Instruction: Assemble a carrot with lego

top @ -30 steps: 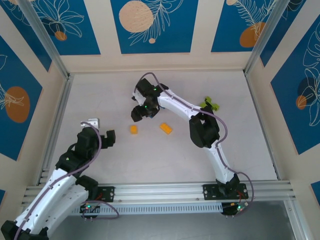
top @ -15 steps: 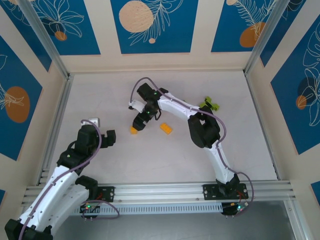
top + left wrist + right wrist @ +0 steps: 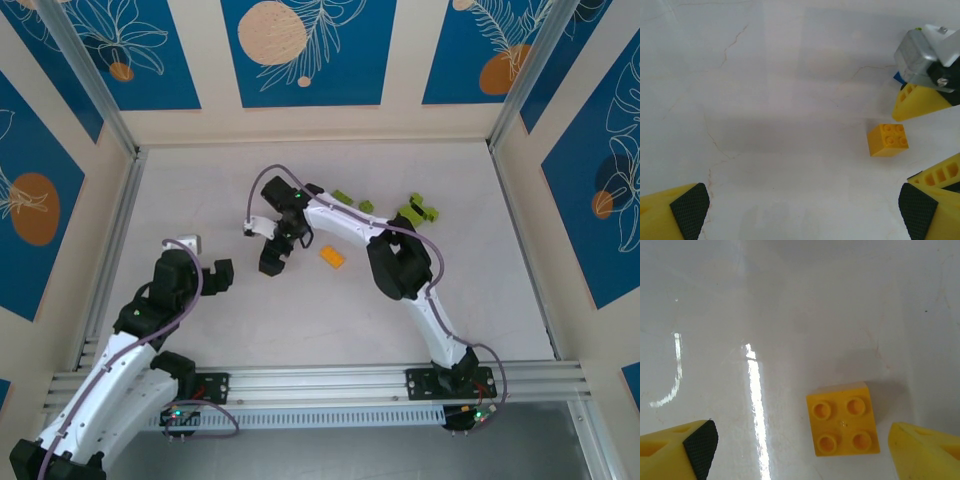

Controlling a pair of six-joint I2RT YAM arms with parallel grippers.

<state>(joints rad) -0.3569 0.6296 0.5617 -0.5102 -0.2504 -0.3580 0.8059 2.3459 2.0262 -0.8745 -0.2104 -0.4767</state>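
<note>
From above, the right tool [image 3: 272,256] hangs low over the table [image 3: 300,320], left of centre. A longer orange brick [image 3: 332,257] lies just to its right and green bricks [image 3: 343,197] sit farther back. The left tool [image 3: 205,262] hovers to the left, well apart.

In the left wrist view, the left tool's fingers are spread wide and empty. The square orange brick [image 3: 887,140] sits studs up, ahead and to the right, between the right tool's yellow fingers [image 3: 917,102].

In the right wrist view, the right tool gapes wide and grips nothing. The square brick lies between its fingers, off-centre toward the right-hand one and slightly twisted (being square, it offers no long axis). The right arm is plainly nearer. On closing, the near finger would likely meet the brick first and nudge it across.
</note>
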